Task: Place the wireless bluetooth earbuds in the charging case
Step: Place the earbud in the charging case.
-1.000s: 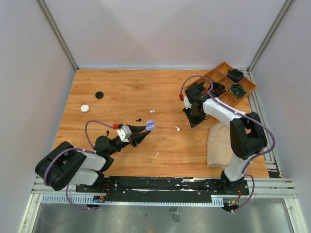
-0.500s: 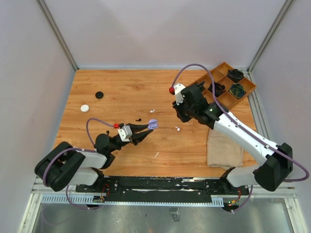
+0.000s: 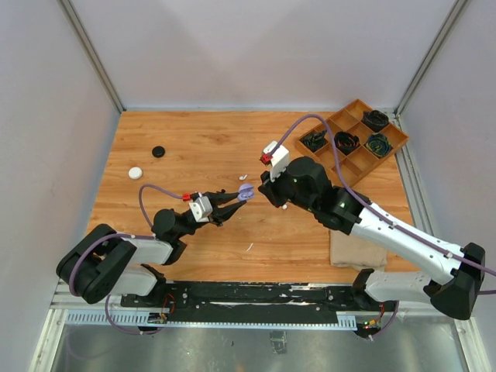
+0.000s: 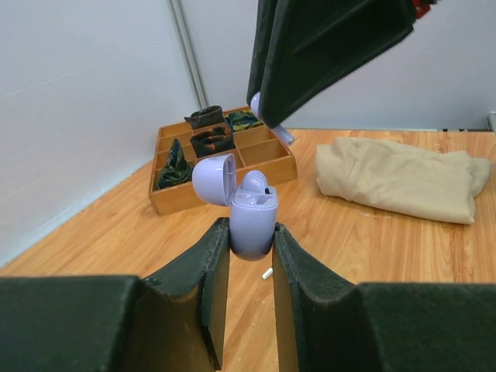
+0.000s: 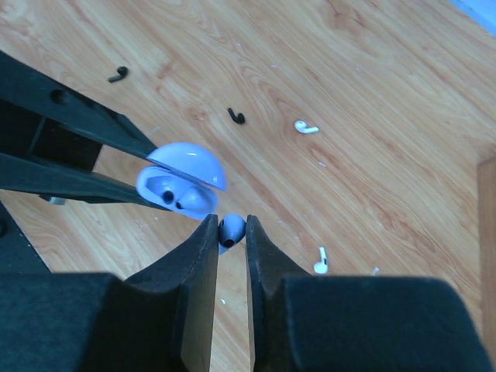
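I observe the lavender plastic charging case [image 4: 254, 225] upright with its lid hinged open, clamped between the left fingers [image 4: 213, 271]. One small lavender earbud [image 5: 231, 229] is pinched in the right fingers [image 5: 198, 263], just beside the case's open mouth. Two black earbuds [image 5: 118, 74] and two white earbuds [image 5: 306, 127] lie loose on the tabletop [image 5: 349, 93].

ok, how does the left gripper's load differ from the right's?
The left gripper holds the lavender charging case, lid open; the right gripper holds a lavender earbud. The case is far larger than the earbud. Both are lavender, both gripped.
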